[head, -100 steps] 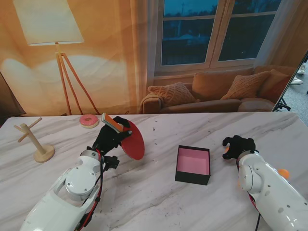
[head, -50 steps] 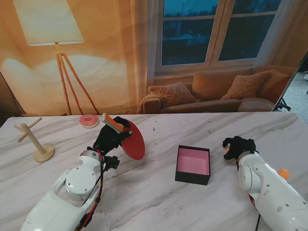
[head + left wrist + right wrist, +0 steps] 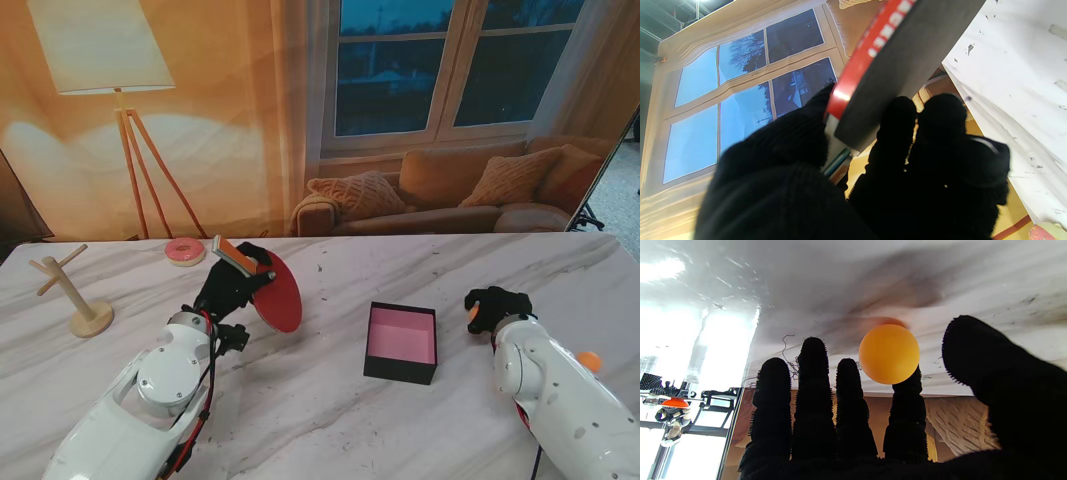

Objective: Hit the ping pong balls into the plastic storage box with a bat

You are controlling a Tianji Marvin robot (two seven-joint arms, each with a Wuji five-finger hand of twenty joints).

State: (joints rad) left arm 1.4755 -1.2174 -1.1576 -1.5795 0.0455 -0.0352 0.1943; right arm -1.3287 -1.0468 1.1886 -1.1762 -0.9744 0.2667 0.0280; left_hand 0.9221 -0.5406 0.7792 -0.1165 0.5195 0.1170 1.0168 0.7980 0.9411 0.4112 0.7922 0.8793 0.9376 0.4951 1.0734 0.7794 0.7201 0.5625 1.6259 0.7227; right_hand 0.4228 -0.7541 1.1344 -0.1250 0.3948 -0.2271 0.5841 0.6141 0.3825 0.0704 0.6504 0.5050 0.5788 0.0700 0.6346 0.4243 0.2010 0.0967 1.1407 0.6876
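My left hand (image 3: pixel 228 285) is shut on the handle of a red bat (image 3: pixel 281 292), blade tilted up over the table left of the box. The left wrist view has the bat's dark face and red edge (image 3: pixel 903 63) rising out of my black-gloved fingers (image 3: pixel 937 160). The black plastic box (image 3: pixel 400 371) with a pink inside sits at the table's middle. My right hand (image 3: pixel 498 304) lies to its right, fingers spread. An orange ball (image 3: pixel 472 313) rests on the table at that hand's box side. In the right wrist view the ball (image 3: pixel 889 353) touches the index fingertip (image 3: pixel 907 386), thumb apart.
A second orange ball (image 3: pixel 590 361) lies beside my right forearm near the table's right edge. A wooden peg stand (image 3: pixel 85 300) is at the far left, with a pink doughnut (image 3: pixel 185 251) near the far edge behind the bat.
My right hand has edged very slightly to the right beside the ball. The left hand and the bat have stayed where they were.
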